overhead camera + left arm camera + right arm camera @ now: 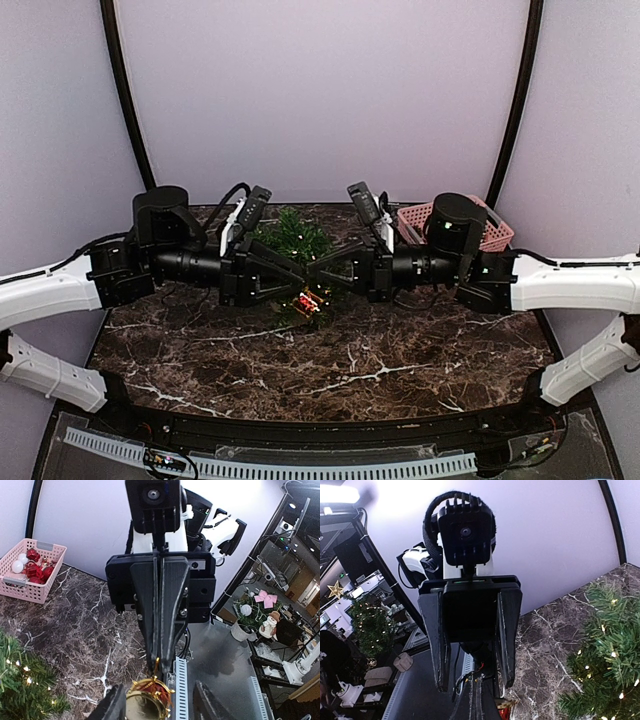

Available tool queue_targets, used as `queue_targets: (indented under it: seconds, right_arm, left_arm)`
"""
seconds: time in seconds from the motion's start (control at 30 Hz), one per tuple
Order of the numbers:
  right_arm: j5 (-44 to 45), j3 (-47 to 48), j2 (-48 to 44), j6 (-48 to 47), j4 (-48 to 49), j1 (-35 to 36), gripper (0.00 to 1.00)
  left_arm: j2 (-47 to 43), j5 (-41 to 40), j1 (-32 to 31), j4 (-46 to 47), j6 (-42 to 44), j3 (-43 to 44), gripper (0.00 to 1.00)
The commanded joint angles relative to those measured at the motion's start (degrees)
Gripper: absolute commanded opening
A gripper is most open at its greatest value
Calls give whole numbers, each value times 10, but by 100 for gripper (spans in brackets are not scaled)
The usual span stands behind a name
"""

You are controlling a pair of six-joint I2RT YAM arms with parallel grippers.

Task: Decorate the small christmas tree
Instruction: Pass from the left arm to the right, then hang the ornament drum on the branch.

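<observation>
The small christmas tree [290, 235] stands at the back middle of the marble table, tiny lights on; its branches also show in the wrist views [20, 690] [605, 670]. Both arms meet nose to nose in front of it. A red and gold drum ornament [307, 302] [147, 700] hangs by its gold loop from my right gripper [318, 268] [160, 660] [479, 695], which is shut on the loop. My left gripper [300, 272] [160, 705] is open, its fingers either side of the drum, the left finger [112, 705] close against it and a gap to the other.
A pink plastic basket [490, 235] [30, 587] of red and white ornaments sits at the table's back right. A white perforated strip [300, 465] runs along the near edge. Dark marble table top [400, 360] lies in front of the arms.
</observation>
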Motion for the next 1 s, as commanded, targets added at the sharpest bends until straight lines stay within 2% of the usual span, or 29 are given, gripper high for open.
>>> queue_targets:
  seconds: [0.0, 0.33, 0.57, 0.73, 0.97]
  right_arm:
    - [-62, 21, 16, 16, 31, -5, 0]
    - [-116, 31, 38, 41, 65, -6, 0]
    - [-126, 30, 39, 51, 74, -6, 0]
    - [-122, 26, 38, 50, 74, -6, 0]
    - [-121, 25, 38, 50, 74, -6, 0]
  left_arm:
    - [0, 23, 3, -2, 23, 21, 45]
    - [14, 82, 3, 16, 14, 21, 27]
    - [21, 102, 3, 22, 13, 20, 29]
    - [17, 118, 3, 41, 2, 14, 17]
    - [9, 117, 3, 48, -6, 6, 9]
